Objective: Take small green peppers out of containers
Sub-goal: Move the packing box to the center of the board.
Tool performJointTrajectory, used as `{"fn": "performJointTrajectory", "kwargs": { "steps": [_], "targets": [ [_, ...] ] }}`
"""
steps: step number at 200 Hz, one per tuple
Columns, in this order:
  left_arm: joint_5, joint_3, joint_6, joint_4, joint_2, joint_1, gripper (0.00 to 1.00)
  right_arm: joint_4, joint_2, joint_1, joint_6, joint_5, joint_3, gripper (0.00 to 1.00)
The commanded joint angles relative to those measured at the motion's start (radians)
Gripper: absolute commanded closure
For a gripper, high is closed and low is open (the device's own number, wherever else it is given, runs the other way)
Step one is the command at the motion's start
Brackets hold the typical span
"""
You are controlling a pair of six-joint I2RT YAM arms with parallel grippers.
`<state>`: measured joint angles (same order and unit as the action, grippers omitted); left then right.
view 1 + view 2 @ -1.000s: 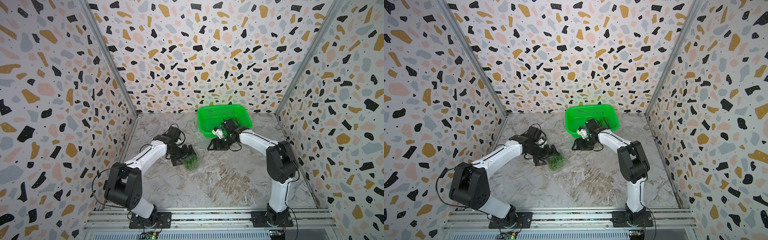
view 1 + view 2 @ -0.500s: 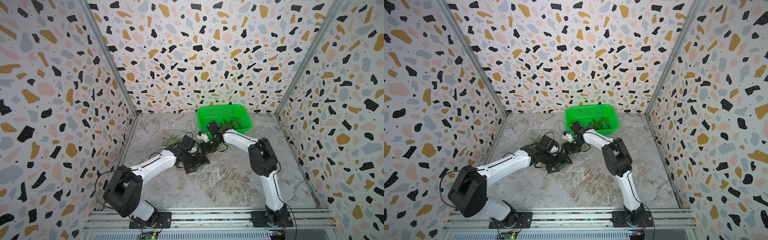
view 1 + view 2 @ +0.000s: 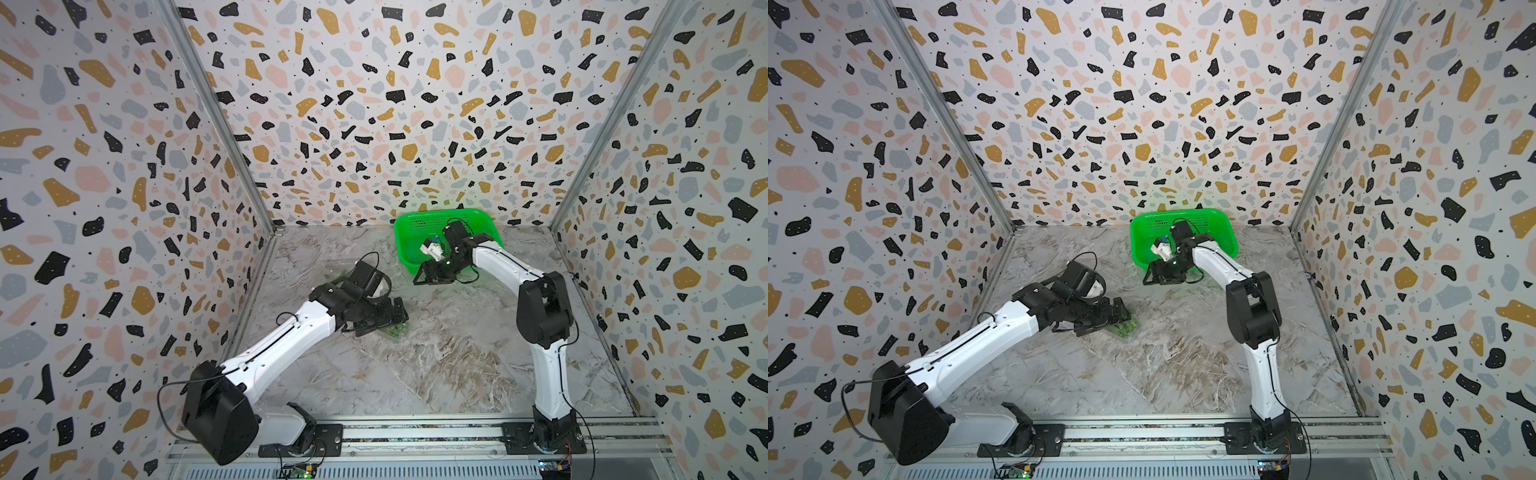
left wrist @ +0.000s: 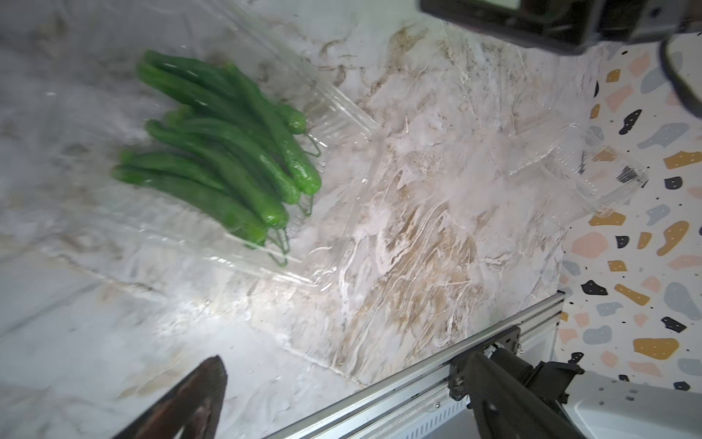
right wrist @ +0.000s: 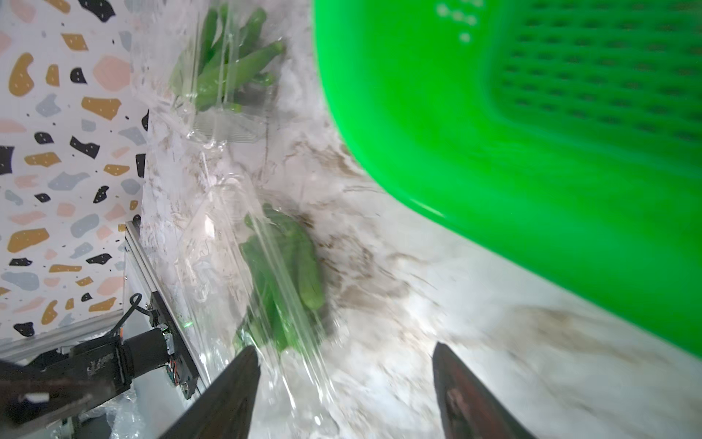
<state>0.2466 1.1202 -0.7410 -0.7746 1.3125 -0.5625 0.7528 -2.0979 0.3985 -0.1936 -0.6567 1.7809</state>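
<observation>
The right gripper (image 5: 343, 347) holds its jaws apart and empty, and just ahead of them lies a clear thin plastic clamshell container (image 5: 224, 243) of slim glossy green chili peppers (image 5: 283, 266). I cannot tell how the jaws of the left gripper (image 3: 397, 321) stand. The box looks light, flimsy and slick, so pinch its lid rim; take the firm, smooth peppers mid-body.

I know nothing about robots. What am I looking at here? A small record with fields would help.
Setting: marbled tabletop between speckled walls
Peppers: slim green chili peppers lying in a clear plastic clamshell box
Second clear box: also holds peppers
Third clear box: looks empty
Basket: bright green perforated plastic basket at the back
Left gripper: over the pepper box; open or shut unclear
Right gripper: open, holding nothing, beside the basket
</observation>
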Motion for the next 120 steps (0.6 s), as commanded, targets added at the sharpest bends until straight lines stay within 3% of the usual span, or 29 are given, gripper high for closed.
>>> {"fn": "performJointTrajectory", "kwargs": {
  "steps": [1,53,88,120],
  "targets": [
    [-0.075,0.003,0.083,-0.065,0.02,0.079,0.01,0.031,0.149,0.004,-0.025,-0.04,-0.109,0.27],
    [-0.132,0.155,0.24,-0.022,0.246,0.126,0.01,-0.174,0.336,0.084,-0.164,-0.118,-0.492,0.27],
    [-0.083,0.191,0.262,0.015,0.332,0.131,0.01,-0.283,0.319,0.16,-0.245,-0.134,-0.526,0.28],
    [0.015,0.141,0.183,0.077,0.315,0.13,0.01,-0.299,0.244,0.162,-0.239,-0.141,-0.455,0.29]
  ]
}}
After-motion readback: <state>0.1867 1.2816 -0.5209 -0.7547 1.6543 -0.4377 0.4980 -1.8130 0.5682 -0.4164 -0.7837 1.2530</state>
